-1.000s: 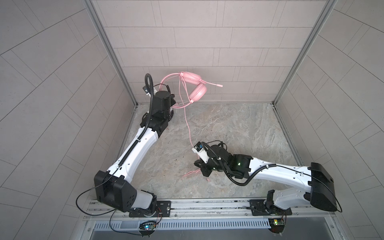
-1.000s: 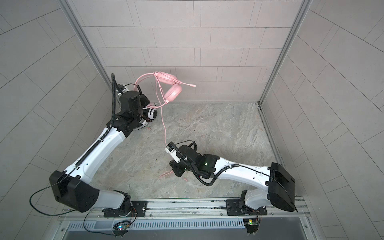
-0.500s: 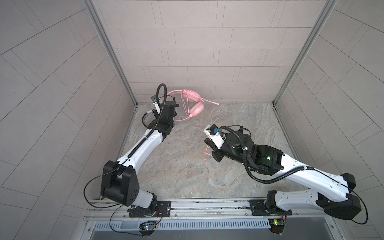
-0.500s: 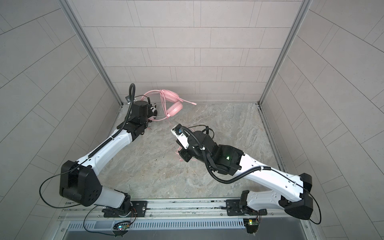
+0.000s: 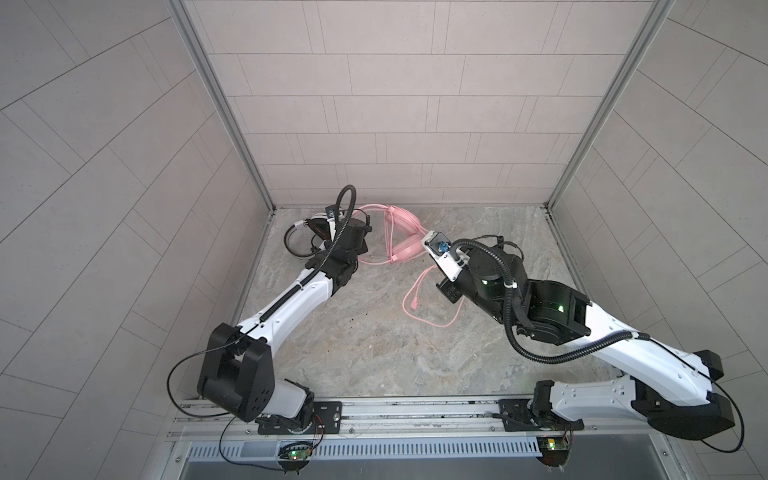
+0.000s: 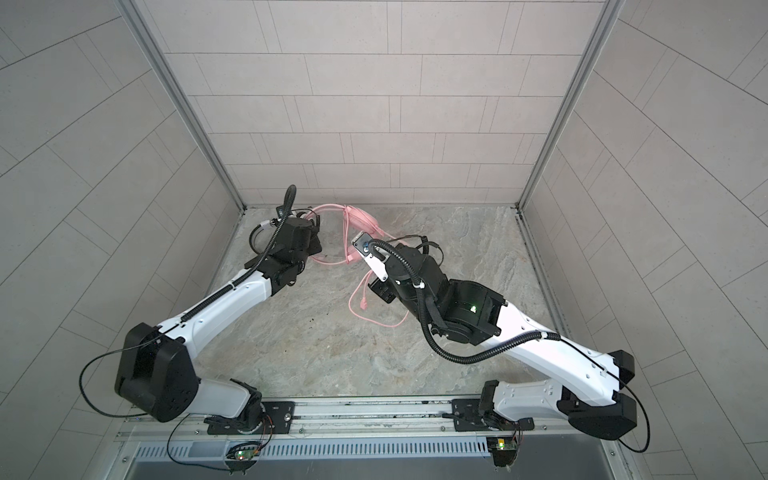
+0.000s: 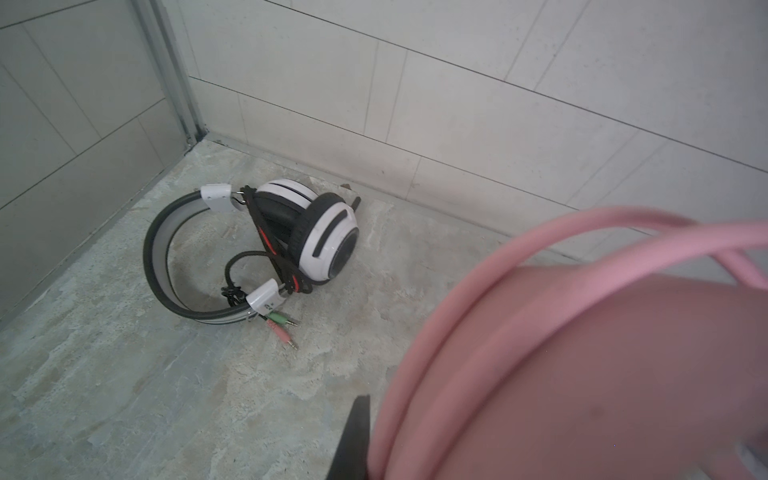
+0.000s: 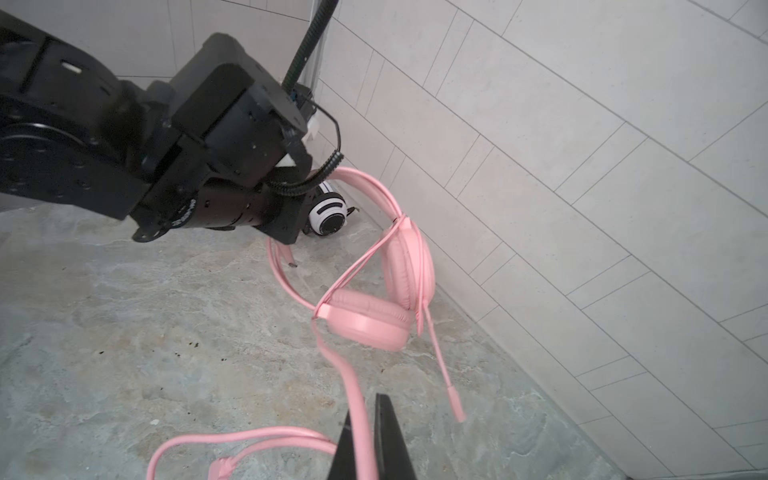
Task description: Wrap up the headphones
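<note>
- The left gripper is clenched on the headband of the pink headset; judging from the pose, this keeps the frame steady so cable can be wound around it
- The pink headset sits near the back wall, left of centre in both top views; whether its lower ear cup rests on the marbled tabletop or hangs just above it, I cannot tell
- The right gripper is clamped on the pink cable a little way from the ear cup; holding there probably gives a short, taut run for the next turn
- The rest of the cable trails in loose loops on the tabletop, ending at the plug; some strands already cross the ear cups
- The white-and-black headset lies in the back left corner, apart from both grippers; its dark cable looks already wound around the cups, so it seems set aside as done
- Count: two headsets; two grippers, both closed on the pink one; one mic boom; two small jacks on the white set
</note>
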`<action>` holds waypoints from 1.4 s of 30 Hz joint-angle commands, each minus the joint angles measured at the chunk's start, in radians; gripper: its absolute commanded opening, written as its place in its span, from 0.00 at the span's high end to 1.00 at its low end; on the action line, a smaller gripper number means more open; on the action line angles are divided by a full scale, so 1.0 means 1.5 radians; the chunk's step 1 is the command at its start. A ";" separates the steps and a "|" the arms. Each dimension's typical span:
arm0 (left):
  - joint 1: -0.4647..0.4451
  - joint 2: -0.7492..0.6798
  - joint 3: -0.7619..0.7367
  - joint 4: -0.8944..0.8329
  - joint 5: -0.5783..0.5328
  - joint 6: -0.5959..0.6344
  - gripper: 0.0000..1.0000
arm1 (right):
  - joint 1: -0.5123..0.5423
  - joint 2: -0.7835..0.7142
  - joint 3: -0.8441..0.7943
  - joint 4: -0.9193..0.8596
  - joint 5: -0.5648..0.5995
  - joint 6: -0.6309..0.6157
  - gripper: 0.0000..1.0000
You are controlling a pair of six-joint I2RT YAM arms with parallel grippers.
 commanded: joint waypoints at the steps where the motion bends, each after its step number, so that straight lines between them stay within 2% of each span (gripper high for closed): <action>1: -0.009 -0.033 0.016 0.008 0.090 0.051 1.00 | -0.006 0.000 0.040 0.010 0.046 -0.055 1.00; 5: -0.042 -0.049 0.036 -0.047 0.106 0.106 1.00 | -0.008 0.013 0.065 0.012 0.093 -0.100 1.00; 8: -0.060 -0.072 0.033 -0.077 0.148 0.161 1.00 | -0.018 0.017 0.077 0.026 0.132 -0.134 1.00; 11: -0.073 -0.090 0.027 -0.105 0.201 0.204 1.00 | -0.043 0.022 0.097 0.033 0.138 -0.155 1.00; 17: -0.077 -0.126 0.000 -0.123 0.338 0.248 1.00 | -0.111 0.051 0.115 0.051 0.150 -0.193 1.00; 22: -0.076 -0.159 -0.009 -0.146 0.426 0.279 1.00 | -0.195 0.080 0.115 0.053 0.145 -0.186 1.00; 24: -0.077 -0.170 -0.015 -0.148 0.457 0.285 1.00 | -0.231 0.086 0.110 0.048 0.117 -0.163 1.00; 28: -0.076 -0.187 -0.009 -0.153 0.542 0.287 1.00 | -0.315 0.091 0.075 0.037 -0.001 -0.071 1.00; 32: -0.075 -0.204 -0.007 -0.158 0.597 0.288 1.00 | -0.367 0.113 0.054 0.016 -0.048 -0.013 1.00; 37: -0.075 -0.218 -0.005 -0.163 0.626 0.289 1.00 | -0.424 0.134 0.039 0.002 -0.103 0.045 1.00; 42: -0.074 -0.219 -0.004 -0.151 0.647 0.275 1.00 | -0.446 0.136 0.027 0.007 -0.153 0.069 1.00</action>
